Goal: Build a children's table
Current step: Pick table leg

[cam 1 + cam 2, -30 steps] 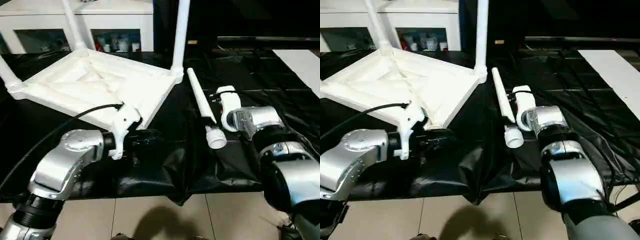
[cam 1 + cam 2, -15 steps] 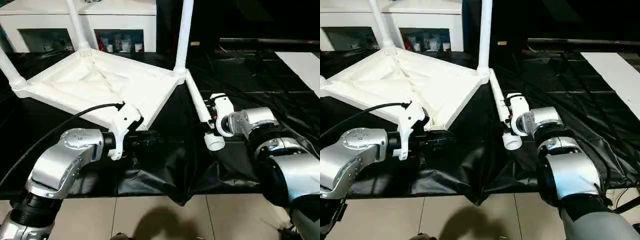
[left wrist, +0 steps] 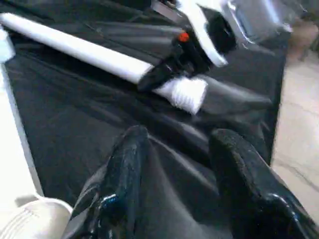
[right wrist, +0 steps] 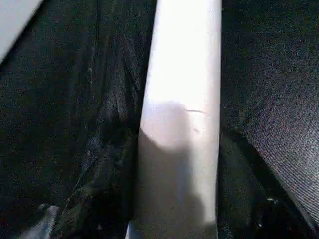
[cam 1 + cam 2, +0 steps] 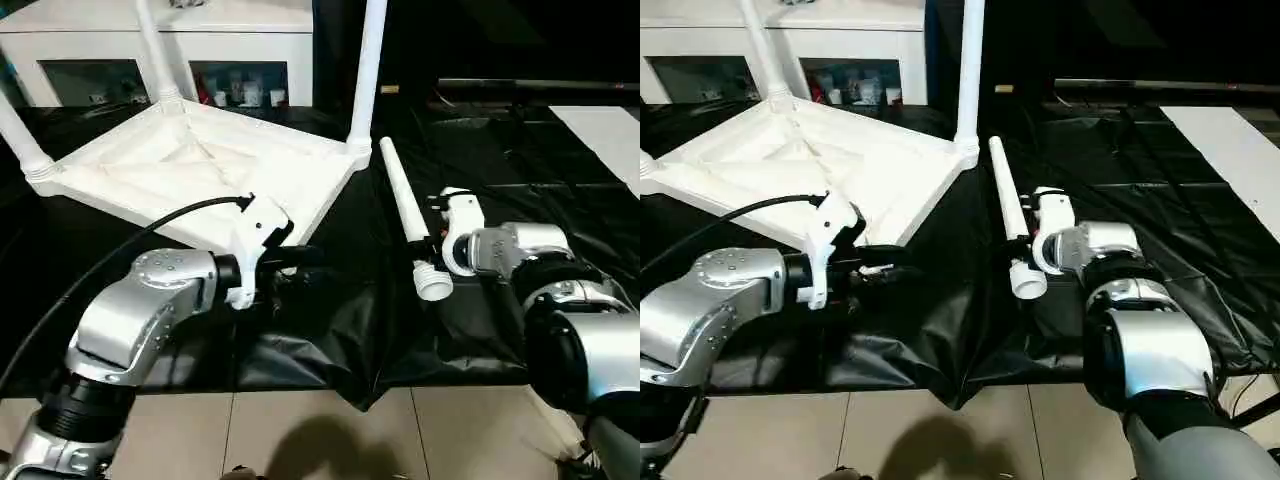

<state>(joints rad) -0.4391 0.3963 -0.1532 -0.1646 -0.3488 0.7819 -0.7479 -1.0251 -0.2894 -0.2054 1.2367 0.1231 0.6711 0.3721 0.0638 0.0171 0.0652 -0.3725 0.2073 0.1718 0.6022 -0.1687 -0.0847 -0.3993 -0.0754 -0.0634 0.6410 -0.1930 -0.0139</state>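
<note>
The children's table lies upside down at the back left: a white ribbed tabletop (image 5: 200, 165) with three legs standing up from its corner sockets (image 5: 365, 60). A fourth, loose leg (image 5: 405, 205) lies on the black sheet to its right, threaded end (image 5: 433, 280) towards me. My right gripper (image 5: 432, 240) sits at the lower part of this leg, and its wrist view shows the leg (image 4: 184, 99) filling the space between the fingers. My left gripper (image 3: 179, 144) hovers open over the sheet, just in front of the tabletop's near edge, holding nothing.
A black sheet (image 5: 330, 330) covers the work surface and hangs over its front edge above a tiled floor (image 5: 300, 430). A white cabinet (image 5: 230, 30) stands behind. A white board (image 5: 605, 125) lies at the far right. A black cable (image 5: 130, 245) arcs over my left forearm.
My right gripper has reached the loose leg and closed around its lower part. The left gripper's fingers have spread apart. The tabletop has stayed put.
</note>
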